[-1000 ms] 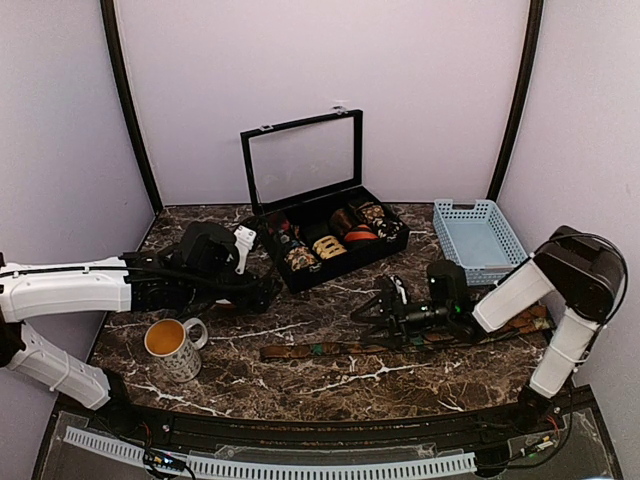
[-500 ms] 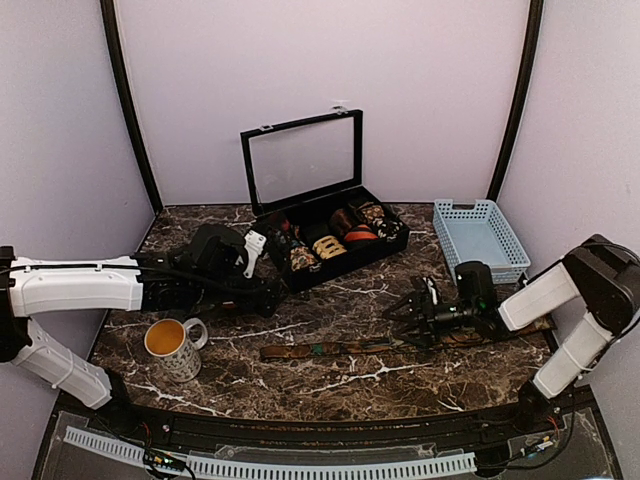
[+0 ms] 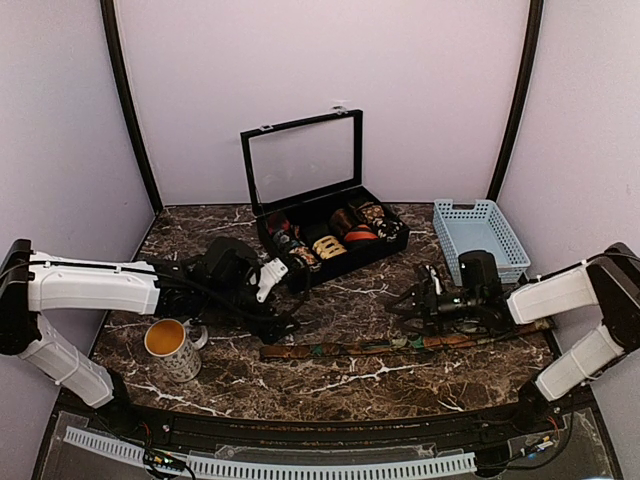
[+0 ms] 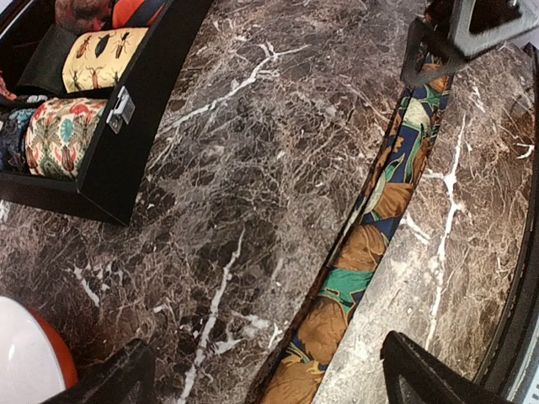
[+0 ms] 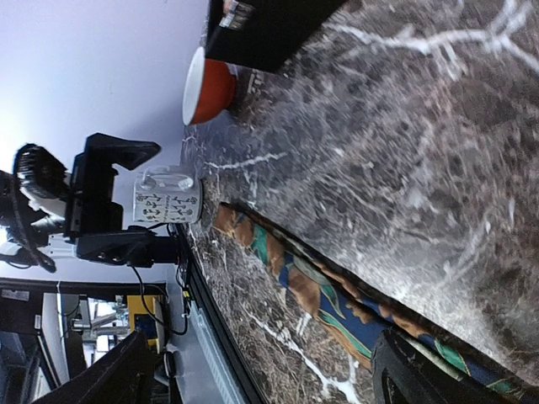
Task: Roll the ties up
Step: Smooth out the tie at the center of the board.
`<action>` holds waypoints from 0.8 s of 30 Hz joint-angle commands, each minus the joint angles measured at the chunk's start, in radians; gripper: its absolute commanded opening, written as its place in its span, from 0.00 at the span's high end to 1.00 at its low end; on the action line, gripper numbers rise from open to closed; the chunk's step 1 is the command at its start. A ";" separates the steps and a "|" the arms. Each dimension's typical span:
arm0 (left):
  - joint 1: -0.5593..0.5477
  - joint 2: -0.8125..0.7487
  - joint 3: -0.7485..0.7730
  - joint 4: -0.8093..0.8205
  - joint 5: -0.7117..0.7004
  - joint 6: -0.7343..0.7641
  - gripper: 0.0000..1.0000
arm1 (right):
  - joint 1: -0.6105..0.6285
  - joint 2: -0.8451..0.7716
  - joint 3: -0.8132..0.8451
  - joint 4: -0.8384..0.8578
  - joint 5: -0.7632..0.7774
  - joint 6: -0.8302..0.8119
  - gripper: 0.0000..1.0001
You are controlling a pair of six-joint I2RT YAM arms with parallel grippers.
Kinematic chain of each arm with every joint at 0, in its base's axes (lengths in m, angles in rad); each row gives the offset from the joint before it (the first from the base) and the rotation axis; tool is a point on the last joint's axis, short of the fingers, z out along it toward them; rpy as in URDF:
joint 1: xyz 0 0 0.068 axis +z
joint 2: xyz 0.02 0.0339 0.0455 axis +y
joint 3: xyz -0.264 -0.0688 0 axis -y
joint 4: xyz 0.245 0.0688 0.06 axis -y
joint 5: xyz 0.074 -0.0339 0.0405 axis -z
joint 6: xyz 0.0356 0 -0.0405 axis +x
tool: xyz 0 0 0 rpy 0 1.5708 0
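One tie (image 3: 400, 345) is out on the marble table (image 3: 330, 385) — flat, unrolled, a long strip of brown, orange, green and blue leaf print. It runs from roughly 7 o'clock to 3 o'clock across the near half of the top.

The left gripper (image 3: 283, 320) hangs low over the tie's 7 o'clock end. Its claw is spread wide with nothing in it. In the left wrist view the tie (image 4: 370, 236) runs up between the two dark fingertips (image 4: 421, 370).

The right gripper (image 3: 408, 308) sits over the tie toward 3 o'clock, its claw also wide apart and holding nothing. From its wrist camera the tie (image 5: 320, 295) passes just by one fingertip (image 5: 421, 370). I can't tell whether they touch, since the angle is poor.

The black display case (image 3: 320, 235) is at 12 o'clock with its lid up and rolled fabric coils in its compartments. The blue basket (image 3: 480, 238) is at 2 o'clock and the patterned mug (image 3: 172, 345) at 8 o'clock — all apart from the tie.
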 commanded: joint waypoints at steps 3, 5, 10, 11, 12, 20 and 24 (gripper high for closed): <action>0.009 0.025 -0.023 -0.013 -0.024 -0.230 0.08 | 0.032 -0.105 0.137 -0.275 0.091 -0.179 0.15; 0.009 0.026 -0.030 -0.025 -0.048 -0.378 0.11 | 0.066 -0.097 0.164 -0.290 0.110 -0.188 0.19; 0.007 -0.012 -0.080 -0.028 -0.084 -0.651 0.17 | 0.160 -0.037 0.231 -0.279 0.154 -0.172 0.31; 0.007 -0.019 -0.089 -0.033 -0.095 -0.688 0.18 | 0.178 -0.018 0.247 -0.269 0.160 -0.162 0.34; 0.007 -0.023 -0.099 -0.043 -0.109 -0.725 0.19 | 0.195 0.002 0.260 -0.254 0.163 -0.152 0.37; 0.001 -0.005 -0.146 -0.109 -0.108 -0.955 0.33 | 0.320 0.177 0.395 -0.193 0.197 -0.105 0.57; -0.024 0.007 -0.162 -0.094 -0.111 -0.995 0.40 | 0.361 0.253 0.446 -0.169 0.198 -0.090 0.67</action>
